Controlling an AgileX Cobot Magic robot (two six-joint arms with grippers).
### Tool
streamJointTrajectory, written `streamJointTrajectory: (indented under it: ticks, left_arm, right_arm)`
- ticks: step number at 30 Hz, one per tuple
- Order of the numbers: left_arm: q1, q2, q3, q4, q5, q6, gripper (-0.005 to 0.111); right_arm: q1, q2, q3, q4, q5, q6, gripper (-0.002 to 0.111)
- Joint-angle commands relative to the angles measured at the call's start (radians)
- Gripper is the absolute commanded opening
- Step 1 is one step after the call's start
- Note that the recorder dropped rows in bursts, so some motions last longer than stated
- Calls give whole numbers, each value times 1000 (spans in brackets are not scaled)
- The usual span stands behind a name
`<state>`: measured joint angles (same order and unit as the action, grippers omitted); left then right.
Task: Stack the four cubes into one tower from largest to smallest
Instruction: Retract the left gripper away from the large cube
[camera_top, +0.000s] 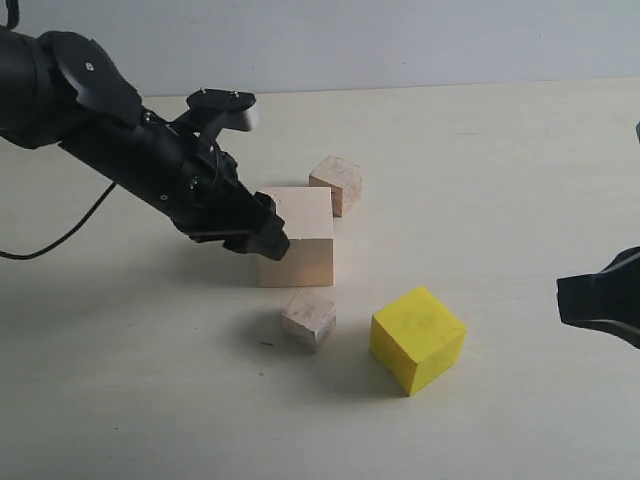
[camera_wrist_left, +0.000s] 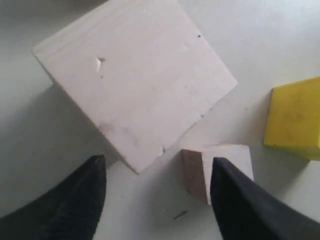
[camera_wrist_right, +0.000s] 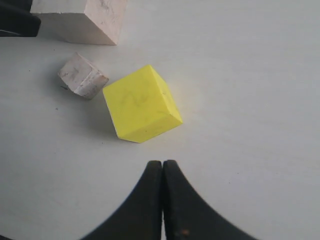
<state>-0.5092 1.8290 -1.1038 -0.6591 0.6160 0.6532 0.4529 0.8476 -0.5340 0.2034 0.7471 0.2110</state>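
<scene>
Large cube (camera_top: 300, 245), seemingly untouched, by gaping left claw (camera_wrist_left: 157, 161); right claw (camera_wrist_right: 162, 163) clenched, at exterior view's edge.

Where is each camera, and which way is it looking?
Exterior view: off the arms, above the table, looking down slantwise at all four cubes; shows the left arm and left gripper by the large cube, and the right gripper at the edge.
Left wrist view: on the left wrist, looking down past its open fingers at the large cube.
Right wrist view: on the right wrist, looking down past its shut fingers at the yellow cube.
Shared: both wrist views show the yellow cube and a small greyish cube.
</scene>
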Motion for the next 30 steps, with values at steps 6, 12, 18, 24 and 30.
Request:
streamJointTrajectory:
  ticks: [6, 12, 18, 24, 30]
  left_arm:
    - [2, -108, -4, 325, 117, -308, 60]
    - [2, -215, -4, 344, 181, -453, 59]
    - [2, -343, -4, 385, 264, -504, 36]
    - [2, -474, -4, 389, 346, -507, 0]
    - [2, -615, -4, 396, 407, -508, 0]
  right_arm:
    - [1, 3, -6, 4, -1, -2, 0]
    - [1, 7, -6, -5, -49, -94, 0]
    - [1, 51, -6, 16, -102, -240, 6]
    - [1, 134, -42, 73, -119, -354, 31]
    - [1, 240, -140, 75, -121, -455, 60]
